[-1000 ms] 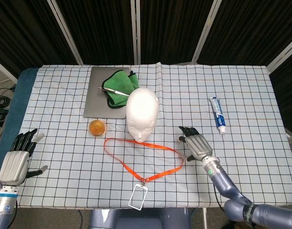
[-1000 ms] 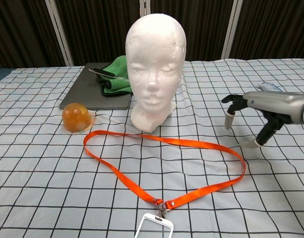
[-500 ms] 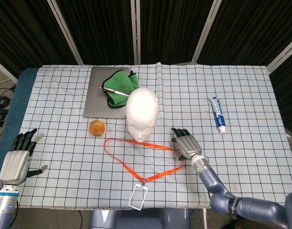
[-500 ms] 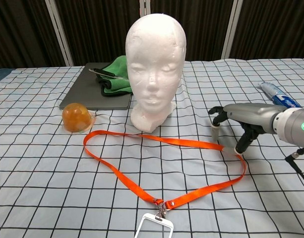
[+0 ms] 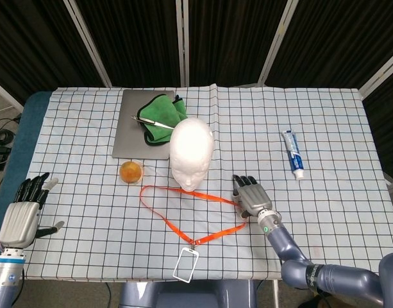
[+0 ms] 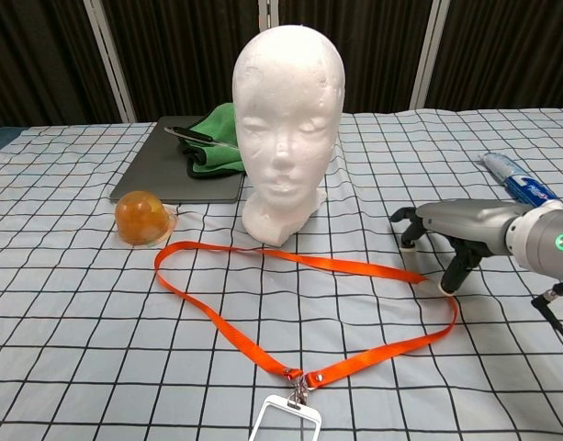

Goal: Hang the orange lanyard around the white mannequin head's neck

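My right hand (image 6: 446, 230) hangs palm down over the right end of the lanyard (image 6: 299, 308), fingers (image 6: 408, 230) spread and curled downward. The tips come down right at the orange strap, touching or nearly so, but nothing is pinched between them, so the hand is released and holds nothing. From the head view the same hand (image 5: 250, 195) sits over the strap's right bend, just right of the head (image 5: 192, 152).

The lanyard (image 5: 193, 215) lies flat on the checked cloth (image 5: 324, 212) as a wide loop in front of the head (image 6: 287, 129), its clip and clear badge holder (image 5: 185, 264) at the near table edge. The head stands upright, facing me, with no strap round its neck yet.

My left hand (image 5: 23, 215) hovers off the table's left edge, well apart from everything, fingers extended and loosely apart, grasping nothing.

Left of the head sits an amber dome (image 6: 140, 218). Behind it a grey board (image 5: 129, 131) carries a green cloth (image 5: 161, 119) with a pen (image 5: 152, 122) lying on top. A toothpaste tube (image 5: 293, 152) lies further right.
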